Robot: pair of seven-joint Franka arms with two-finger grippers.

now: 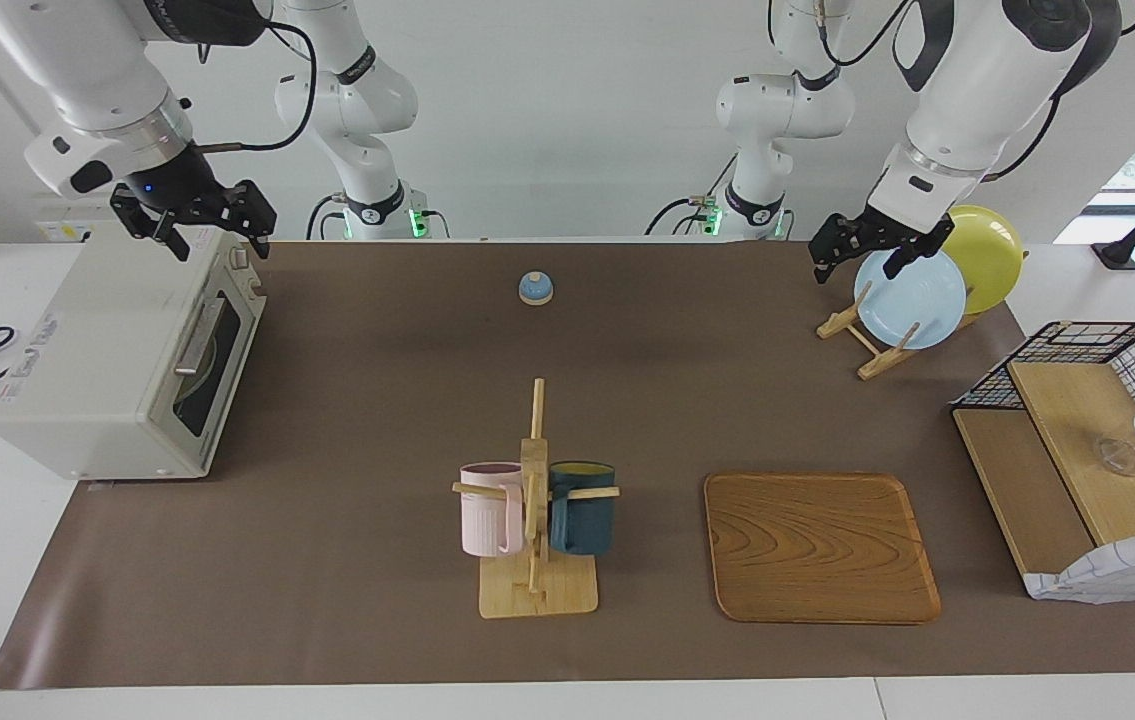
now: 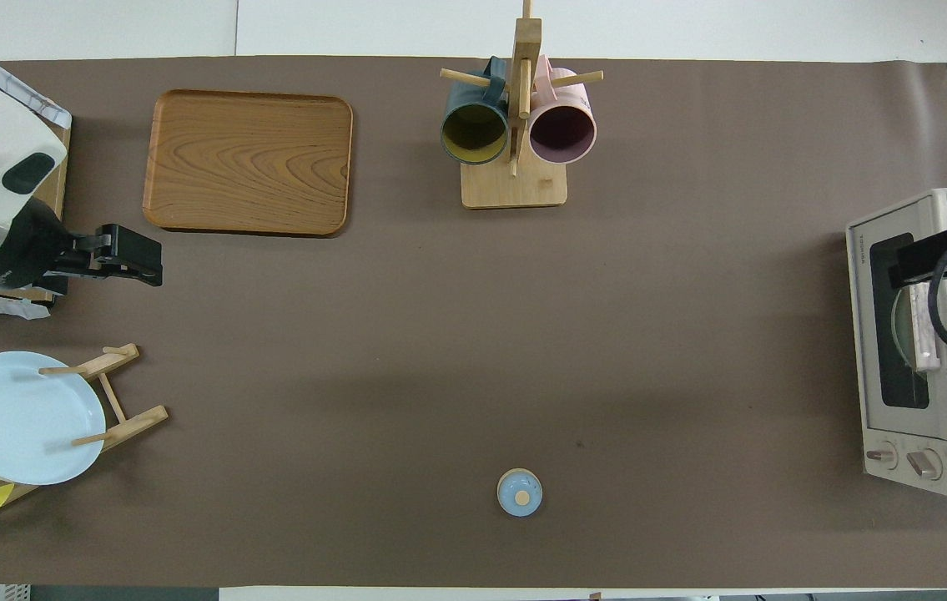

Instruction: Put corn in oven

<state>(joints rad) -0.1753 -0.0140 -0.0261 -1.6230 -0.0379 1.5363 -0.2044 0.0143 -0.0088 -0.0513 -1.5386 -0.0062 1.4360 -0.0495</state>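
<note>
Item: oven [image 1: 122, 365], off-white, at my right arm's end of the table, door shut, small "TOSHIBA" lettering on the front frame, a red-and-white warning sticker by the two knobs, further print on top too small to read; the corn shows in neither view. My right pincer [image 1: 195, 222] hangs over the oven's top, fingers apart, holding nothing. My left pincer [image 1: 872, 250] hangs over the table beside the blue plate [image 1: 909, 299] in its wooden rack, fingers apart, empty.
</note>
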